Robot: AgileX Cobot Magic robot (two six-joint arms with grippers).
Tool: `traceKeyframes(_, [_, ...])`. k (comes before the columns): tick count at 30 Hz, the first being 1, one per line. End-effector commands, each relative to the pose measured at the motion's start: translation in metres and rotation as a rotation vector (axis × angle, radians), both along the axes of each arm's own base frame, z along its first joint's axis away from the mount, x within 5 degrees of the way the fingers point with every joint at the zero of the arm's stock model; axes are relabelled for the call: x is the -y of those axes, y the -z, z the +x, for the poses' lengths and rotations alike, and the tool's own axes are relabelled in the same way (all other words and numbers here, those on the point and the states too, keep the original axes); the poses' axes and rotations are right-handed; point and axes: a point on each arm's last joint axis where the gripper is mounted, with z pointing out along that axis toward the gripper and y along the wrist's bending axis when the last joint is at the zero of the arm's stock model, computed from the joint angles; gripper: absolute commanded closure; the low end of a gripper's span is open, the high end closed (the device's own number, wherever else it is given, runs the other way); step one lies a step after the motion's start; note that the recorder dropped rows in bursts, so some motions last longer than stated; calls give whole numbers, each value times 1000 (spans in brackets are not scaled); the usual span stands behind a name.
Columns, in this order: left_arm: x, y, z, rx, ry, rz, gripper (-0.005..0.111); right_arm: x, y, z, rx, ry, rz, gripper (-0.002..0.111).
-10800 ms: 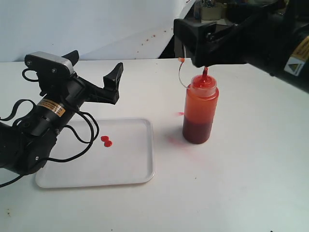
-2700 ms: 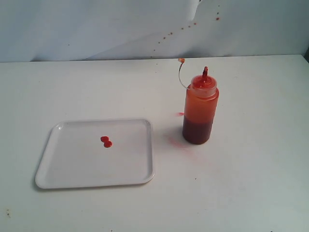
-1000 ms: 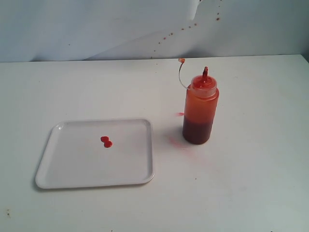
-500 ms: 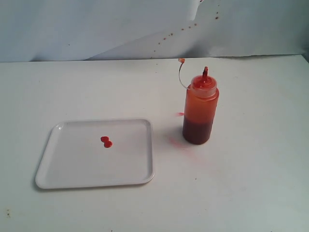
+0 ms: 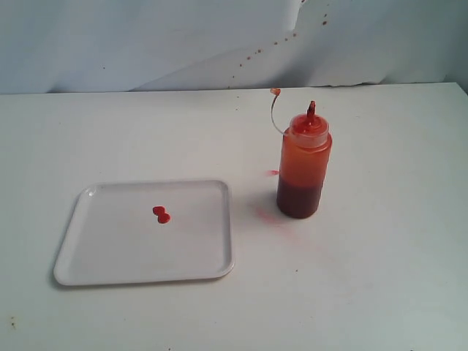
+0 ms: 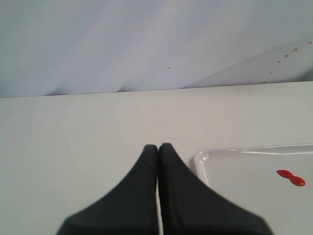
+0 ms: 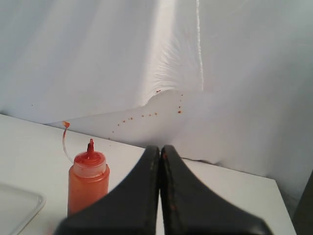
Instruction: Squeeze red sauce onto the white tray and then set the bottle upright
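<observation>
We see red sauce, two joined blobs, near middle of white tray. Translucent squeeze bottle stands upright on table, beside tray's right edge, not touching; tip cap off nozzle on tether. Our left gripper and right gripper: fingers pressed together, empty, away from bottle. We judge both steps done, nothing left.

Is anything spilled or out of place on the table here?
Yes. A faint red smear stains the table beside the base of the bottle, outside the white tray. Small red specks dot the backdrop behind. The bottle stands upright with its tip cap off, held up on its tether. The red sauce lies inside the tray.
</observation>
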Motion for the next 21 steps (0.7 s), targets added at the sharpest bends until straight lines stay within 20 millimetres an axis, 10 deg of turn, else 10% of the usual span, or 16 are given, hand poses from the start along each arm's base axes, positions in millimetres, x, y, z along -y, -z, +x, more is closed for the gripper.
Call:
traceKeyframes(1, [0,2,0,-2,-1,3,106,0,1,0,4,1,2,108])
traceKeyframes(21, [0,0,0,19,1,3,106,0,1,0,4,1,3,108])
